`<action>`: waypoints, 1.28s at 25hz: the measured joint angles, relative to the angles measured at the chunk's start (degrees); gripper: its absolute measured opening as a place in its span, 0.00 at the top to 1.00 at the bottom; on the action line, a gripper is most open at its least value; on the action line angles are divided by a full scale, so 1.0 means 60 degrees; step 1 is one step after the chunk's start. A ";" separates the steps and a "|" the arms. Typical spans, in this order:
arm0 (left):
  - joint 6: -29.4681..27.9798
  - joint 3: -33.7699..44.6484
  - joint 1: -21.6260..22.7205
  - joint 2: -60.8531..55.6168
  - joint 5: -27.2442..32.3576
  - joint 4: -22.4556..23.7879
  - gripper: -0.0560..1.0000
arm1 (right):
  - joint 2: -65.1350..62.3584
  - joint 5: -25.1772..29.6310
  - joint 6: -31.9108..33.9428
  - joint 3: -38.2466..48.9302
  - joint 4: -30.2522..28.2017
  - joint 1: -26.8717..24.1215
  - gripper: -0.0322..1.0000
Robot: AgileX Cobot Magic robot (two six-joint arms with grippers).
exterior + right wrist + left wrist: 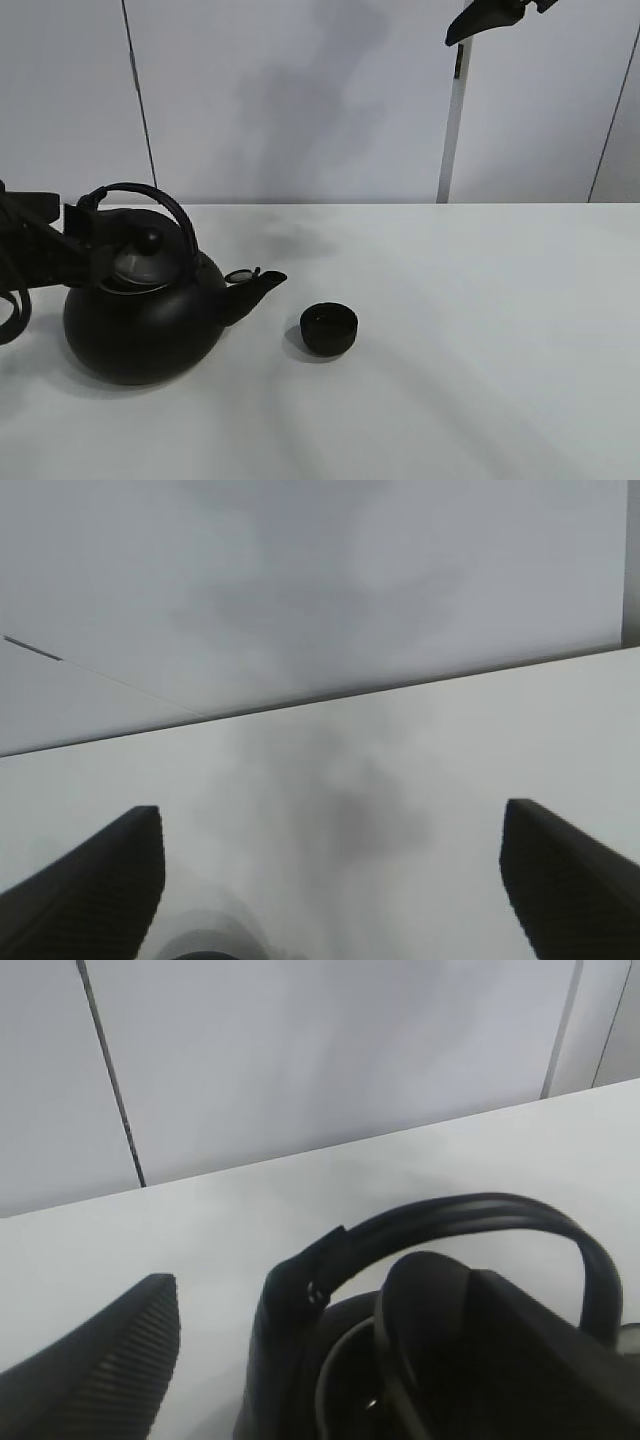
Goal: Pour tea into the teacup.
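In the high view the kettle [140, 325] is seen standing upright on the table [480, 350], lid [140, 262] on, so its contents are hidden. Its spout [255, 285] is aimed toward three o'clock, and the teacup [329, 327] is set upright on that same line, just beside the spout tip but apart from it. The cup's inside is too dark for any tea to be made out. The left gripper [100, 250] is placed at the kettle's nine o'clock side, with the arched handle [470, 1215], whose long axis follows the spout line, passing between its parted fingers. One ribbed finger [100, 1370] is seen clear of the handle, so nothing appears to be gripped, though the other finger is poorly shown. The right gripper [330, 880] is held wide open and empty, raised well apart toward one o'clock; the left is judged the nearer arm for any pour.
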 joint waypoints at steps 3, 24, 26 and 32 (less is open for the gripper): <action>0.0034 0.0154 0.0000 0.0000 0.0171 0.0050 0.41 | 0.0000 0.0000 0.0000 0.0000 0.0000 0.0000 0.36; 0.0524 0.0432 -0.0011 -0.0315 0.0238 -0.0024 0.41 | 0.0000 0.0000 0.0000 0.0000 0.0000 0.0000 0.36; 0.0524 0.0641 -0.0011 -0.0315 0.0238 -0.0086 0.41 | 0.0000 0.0000 0.0000 0.0000 0.0000 0.0000 0.36; 0.0686 0.0910 -0.0011 -0.0315 0.0238 -0.0199 0.41 | 0.0000 0.0000 0.0000 0.0000 0.0000 0.0000 0.36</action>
